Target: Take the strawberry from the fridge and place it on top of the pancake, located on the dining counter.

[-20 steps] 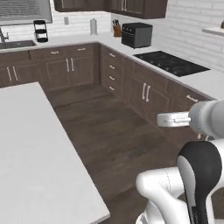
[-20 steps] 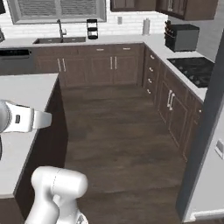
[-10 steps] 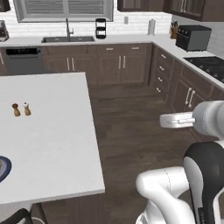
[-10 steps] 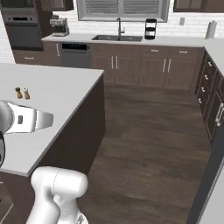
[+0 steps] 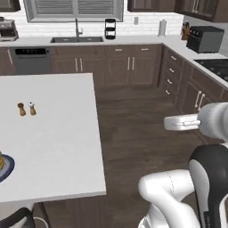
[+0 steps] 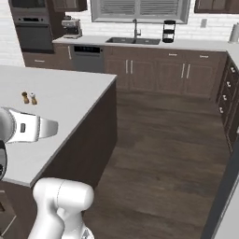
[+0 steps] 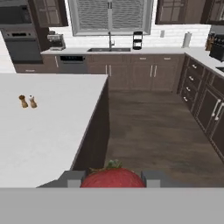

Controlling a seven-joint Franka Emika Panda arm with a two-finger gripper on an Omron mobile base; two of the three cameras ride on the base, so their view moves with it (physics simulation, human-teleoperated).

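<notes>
Your dining counter surface, white-topped, takes up the left of both base views. At its near left edge sits a dark plate, cut off by the frame; the orange sliver on it is probably the pancake. Two small shakers stand mid-surface, well apart from the plate. Your claw holds the strawberry, pinched between both fingertips.
</notes>
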